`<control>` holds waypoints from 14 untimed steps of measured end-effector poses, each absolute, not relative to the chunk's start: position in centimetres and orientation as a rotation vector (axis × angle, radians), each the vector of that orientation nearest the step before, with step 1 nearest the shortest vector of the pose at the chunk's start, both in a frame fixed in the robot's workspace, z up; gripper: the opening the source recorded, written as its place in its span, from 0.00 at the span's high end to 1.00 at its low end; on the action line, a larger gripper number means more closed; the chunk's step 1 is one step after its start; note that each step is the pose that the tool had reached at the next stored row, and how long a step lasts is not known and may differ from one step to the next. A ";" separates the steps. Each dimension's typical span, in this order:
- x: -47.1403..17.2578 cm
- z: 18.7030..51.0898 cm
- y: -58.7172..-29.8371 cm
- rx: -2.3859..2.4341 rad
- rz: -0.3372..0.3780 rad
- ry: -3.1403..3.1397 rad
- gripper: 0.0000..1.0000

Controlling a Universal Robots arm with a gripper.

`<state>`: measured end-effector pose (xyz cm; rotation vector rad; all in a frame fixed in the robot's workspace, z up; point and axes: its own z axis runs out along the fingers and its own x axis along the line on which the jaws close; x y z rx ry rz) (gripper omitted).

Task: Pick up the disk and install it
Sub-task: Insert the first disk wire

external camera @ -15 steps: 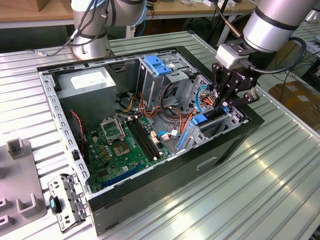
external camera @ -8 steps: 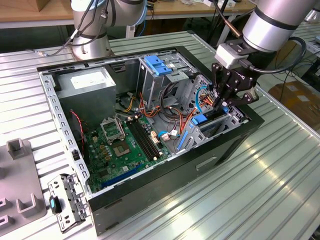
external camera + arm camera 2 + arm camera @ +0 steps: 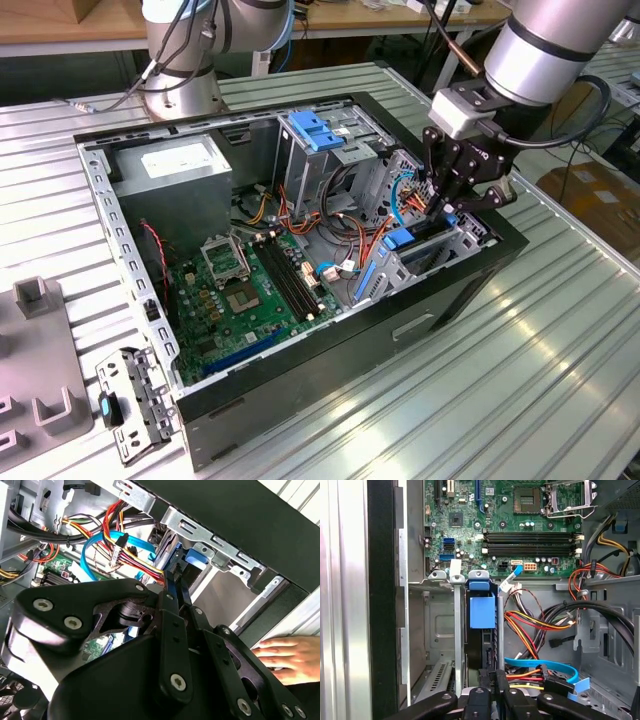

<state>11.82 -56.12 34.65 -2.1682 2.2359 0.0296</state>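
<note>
Two black fingers (image 3: 496,680) of the gripper (image 3: 174,587) stand close together over the drive cage, pinched on the upper edge of the disk (image 3: 481,611); in both wrist views the tips meet at the blue carrier rail with almost no gap between them.

The disk stands on edge in a slot of the metal drive cage (image 3: 440,245) at the front corner of the computer case (image 3: 330,350), part-way down between the cage's sheet-metal guides. Its blue carrier tab faces the first wrist view, with the dark slab of the drive body behind it.

Handling judgement:
- Weight: the drive is a dense metal slab, likely heavy for its bulk; a pinch on one edge lets it swing.
- Stiffness: the drive body is rigid; the plastic carrier is thinner and may flex or crack under side load.
- Surface: smooth plastic and bare metal, so slip is possible under a light grip.
- Fragility: sensitive to shock; seat it without impact.
- Grip point: the top edge of the carrier, centred, keeps the slab hanging plumb in the guides.

Bundled power cables (image 3: 540,625) and a blue data cable (image 3: 540,666) lie just beside the cage. The motherboard (image 3: 245,290) lies on the case floor. A person's hand (image 3: 285,655) rests outside the case, on the ribbed metal table (image 3: 520,380).
</note>
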 end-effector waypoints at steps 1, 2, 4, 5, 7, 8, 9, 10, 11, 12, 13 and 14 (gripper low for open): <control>11.8 34.6 -56.1 -2.168 0.030 2.236 0.84; 11.8 34.6 -56.1 -2.168 0.030 2.236 0.84; 11.8 34.7 -56.1 -2.166 0.030 2.237 0.84; 11.8 34.9 -56.1 -2.165 0.030 2.239 0.84; 11.8 35.3 -56.1 -2.158 0.030 2.245 0.84; 11.8 35.3 -56.1 -2.156 0.030 2.247 0.84; 11.8 35.2 -56.2 -2.156 0.030 2.247 0.84; 11.8 35.1 -56.2 -2.154 0.030 2.249 0.84; 11.8 35.1 -56.2 -2.152 0.030 2.251 0.84; 11.8 35.1 -56.2 -2.151 0.029 2.252 0.84; 11.8 35.0 -56.2 -2.150 0.029 2.253 0.84; 11.8 35.0 -56.2 -2.149 0.029 2.254 0.84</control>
